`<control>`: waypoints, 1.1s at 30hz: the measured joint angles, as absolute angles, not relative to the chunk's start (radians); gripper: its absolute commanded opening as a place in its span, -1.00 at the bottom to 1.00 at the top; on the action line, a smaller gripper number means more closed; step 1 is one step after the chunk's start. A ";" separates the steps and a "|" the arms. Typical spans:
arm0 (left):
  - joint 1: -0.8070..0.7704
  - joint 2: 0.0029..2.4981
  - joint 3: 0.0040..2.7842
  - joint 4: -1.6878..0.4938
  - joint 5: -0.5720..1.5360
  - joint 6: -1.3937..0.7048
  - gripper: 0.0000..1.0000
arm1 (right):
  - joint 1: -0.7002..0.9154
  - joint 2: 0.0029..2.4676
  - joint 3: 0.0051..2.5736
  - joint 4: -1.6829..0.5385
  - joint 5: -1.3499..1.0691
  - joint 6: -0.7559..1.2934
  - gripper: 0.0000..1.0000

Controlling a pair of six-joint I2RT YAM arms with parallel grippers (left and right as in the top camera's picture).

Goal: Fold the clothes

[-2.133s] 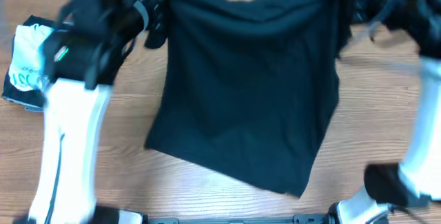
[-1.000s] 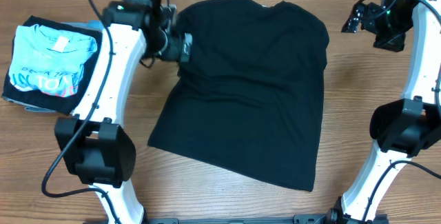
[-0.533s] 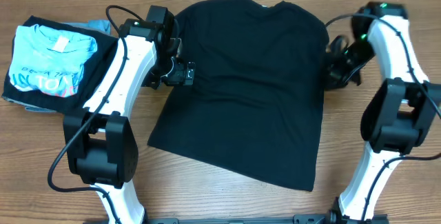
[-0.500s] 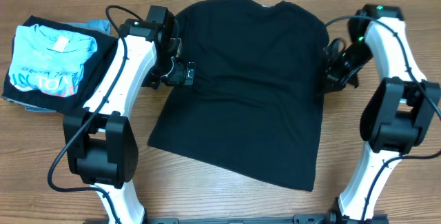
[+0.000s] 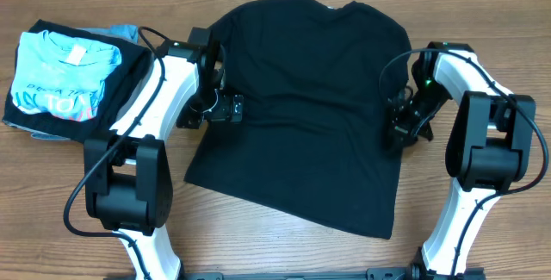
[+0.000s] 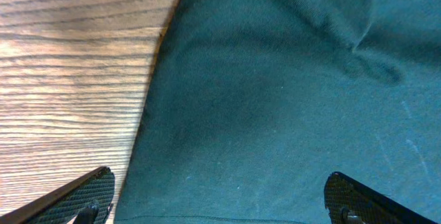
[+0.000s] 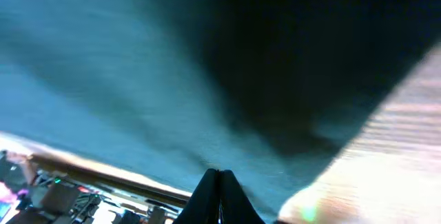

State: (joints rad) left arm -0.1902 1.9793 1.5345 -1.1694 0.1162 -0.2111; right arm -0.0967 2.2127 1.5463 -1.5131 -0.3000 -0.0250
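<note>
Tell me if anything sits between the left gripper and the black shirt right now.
Nothing visible does. The left gripper is open directly over the side edge of the black shirt, half over the table, half over cloth. The folded blue shirt lies off to the side.

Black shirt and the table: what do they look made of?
Black shirt: looks like a thin, soft knit, probably cotton jersey, with a matte finish. It lies limp with shallow wrinkles and lint specks.
Table: wood or wood-look laminate, light brown and smooth. Grain lines show, but I cannot tell which of the two it is.
</note>
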 measured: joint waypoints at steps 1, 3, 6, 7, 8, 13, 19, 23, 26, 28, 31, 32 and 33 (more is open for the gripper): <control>-0.190 1.979 1.528 -1.166 0.117 -0.211 1.00 | -0.097 2.213 1.530 -1.501 -0.276 -0.007 -0.92; -0.190 1.979 1.520 -1.163 0.116 -0.211 1.00 | -0.096 2.211 1.492 -1.455 -0.219 0.038 -0.92; -0.190 1.979 1.514 -1.161 0.117 -0.211 1.00 | -0.097 2.190 1.443 -1.415 -0.181 0.125 -0.92; -0.190 1.979 1.514 -1.157 0.117 -0.211 1.00 | -0.095 2.180 1.432 -1.405 -0.170 0.147 -0.92; -0.190 1.979 1.513 -1.149 0.117 -0.211 1.00 | -0.092 2.168 1.420 -1.394 -0.152 0.175 -0.92; -0.190 1.979 1.513 -1.129 0.138 -0.211 1.00 | -0.089 2.146 1.401 -1.379 -0.015 0.290 -0.92; -0.190 1.979 1.513 -1.128 0.158 -0.210 1.00 | -0.117 2.122 1.402 -1.317 0.115 0.318 -0.92; -0.190 1.979 1.513 -1.118 0.162 -0.207 1.00 | -0.208 2.120 1.440 -1.251 0.196 0.320 -0.92; -0.190 1.979 1.513 -1.106 0.162 -0.207 1.00 | -0.306 2.143 1.502 -1.213 0.224 0.322 -0.89; -0.190 1.979 1.512 -1.091 0.163 -0.207 1.00 | -0.361 2.165 1.557 -1.207 0.237 0.322 -0.64; -0.190 1.979 1.512 -1.061 0.165 -0.199 1.00 | -0.418 2.201 1.754 -1.296 0.213 0.296 -0.58; -0.190 1.979 1.511 -1.050 0.165 -0.190 1.00 | -0.418 2.201 1.808 -1.306 0.197 0.287 -0.59; -0.190 1.979 1.511 -1.045 0.165 -0.185 1.00 | -0.417 2.201 1.881 -1.354 0.163 0.279 -0.60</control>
